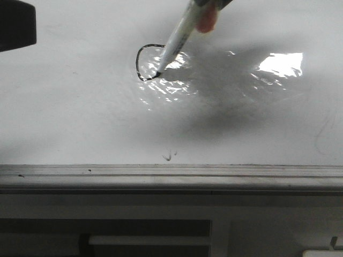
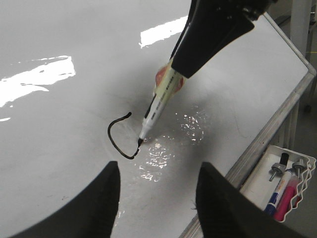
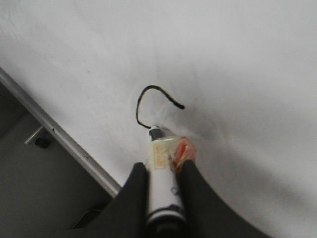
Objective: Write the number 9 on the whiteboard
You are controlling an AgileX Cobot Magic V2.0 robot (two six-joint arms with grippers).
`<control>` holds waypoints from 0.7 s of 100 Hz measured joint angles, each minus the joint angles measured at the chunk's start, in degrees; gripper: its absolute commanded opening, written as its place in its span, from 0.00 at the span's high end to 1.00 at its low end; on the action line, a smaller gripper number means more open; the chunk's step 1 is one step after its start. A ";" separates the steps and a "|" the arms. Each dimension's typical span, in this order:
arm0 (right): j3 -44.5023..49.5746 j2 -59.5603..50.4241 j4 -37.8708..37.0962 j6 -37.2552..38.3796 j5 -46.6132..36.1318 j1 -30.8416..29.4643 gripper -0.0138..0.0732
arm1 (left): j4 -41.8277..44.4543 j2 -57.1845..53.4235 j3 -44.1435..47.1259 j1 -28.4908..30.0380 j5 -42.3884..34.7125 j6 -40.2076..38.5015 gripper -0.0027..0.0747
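Note:
A glossy whiteboard [image 1: 64, 118] fills the front view, with a grey metal rail [image 1: 161, 174] along its near edge. A black open curve [image 1: 138, 63], part of a loop, is drawn on it. It also shows in the left wrist view [image 2: 113, 141] and the right wrist view [image 3: 141, 101]. My right gripper [image 3: 163, 171] is shut on a white marker [image 1: 177, 40], whose black tip [image 1: 158, 74] touches the board at the curve's lower end. My left gripper [image 2: 157, 193] is open and empty, hovering over the board near the curve.
A white tray [image 2: 282, 188] with several markers hangs past the board's rail. A dark object [image 1: 16, 24] sits at the far left corner. Small faint marks [image 1: 169, 156] lie near the rail. Glare patches [image 1: 278, 63] shine on the wrinkled film.

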 measured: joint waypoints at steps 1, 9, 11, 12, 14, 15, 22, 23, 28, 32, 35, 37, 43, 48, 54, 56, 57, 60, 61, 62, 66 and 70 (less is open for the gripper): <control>-0.26 -0.13 -0.21 0.00 0.23 -0.23 0.90 | 0.00 0.00 0.00 0.00 0.00 0.00 0.53; -1.73 -0.29 -1.02 0.10 0.28 -1.09 0.90 | 0.00 0.00 0.00 0.00 0.00 0.00 0.53; -1.87 -0.29 -1.16 0.10 0.01 -1.18 0.90 | 0.00 0.00 0.00 0.00 0.00 0.00 0.53; -2.06 -0.29 -1.29 0.10 0.03 -1.18 0.90 | 0.00 0.00 0.00 0.00 0.00 0.00 0.53; -2.15 -0.29 -1.40 0.10 -0.15 -1.30 0.90 | 0.00 0.00 0.00 0.00 0.00 0.00 0.53; -2.12 -0.29 -1.40 0.10 -0.15 -1.30 0.90 | 0.00 0.00 0.00 0.00 0.00 0.00 0.53; -2.26 -0.29 -1.51 0.10 -0.08 -1.30 0.90 | 0.00 0.00 0.00 0.00 0.00 0.00 0.53; -2.26 -0.29 -1.51 0.10 -0.12 -1.30 0.90 | 0.00 0.00 0.00 0.00 0.00 0.00 0.53; -2.26 -0.18 -1.51 0.55 0.23 -1.30 0.90 | 0.00 0.00 0.00 0.00 0.00 0.00 0.53; -1.63 -0.18 -1.21 1.26 0.37 -1.30 0.90 | 0.00 0.00 0.00 0.00 0.00 0.00 0.53; -0.68 -0.18 -0.70 1.26 0.63 -1.18 0.90 | 0.00 0.00 0.00 0.00 0.00 0.00 0.53; 0.28 -0.18 -0.16 1.26 0.93 -1.04 0.90 | 0.00 0.00 0.00 0.00 0.00 0.00 0.53; 3.87 -0.28 1.61 1.26 1.33 0.16 0.90 | 0.00 0.00 0.00 0.00 0.00 0.00 0.53; 6.43 -0.28 2.72 1.26 1.69 1.33 0.90 | 0.00 0.00 0.00 0.00 0.00 0.00 0.53; 8.26 -0.04 3.01 1.57 2.15 2.63 0.90 | 0.00 0.26 0.00 0.00 0.00 0.00 0.53; 8.38 -0.04 3.01 1.68 2.15 2.97 0.90 | 0.00 0.51 0.00 0.00 0.00 0.00 0.53; 8.37 -0.04 3.01 1.68 2.15 3.00 0.90 | 0.00 0.62 0.00 0.00 0.00 0.00 0.53; 8.37 -0.04 2.90 1.80 2.04 3.34 0.90 | 0.00 1.26 0.00 0.00 0.00 0.00 0.53; 8.37 -0.04 2.89 1.79 1.88 3.57 0.90 | 0.00 1.40 0.00 0.00 0.00 0.00 0.53; 8.37 -0.04 2.76 1.79 1.86 3.66 0.90 | 0.12 1.56 0.00 -0.11 0.00 0.00 0.53; 8.01 -0.32 2.45 1.79 1.41 4.12 0.90 | 0.52 2.64 0.00 -0.44 0.00 0.00 0.53; 7.68 -0.70 2.38 1.79 0.86 4.77 0.90 | 1.40 3.98 0.00 -1.02 0.00 0.00 0.53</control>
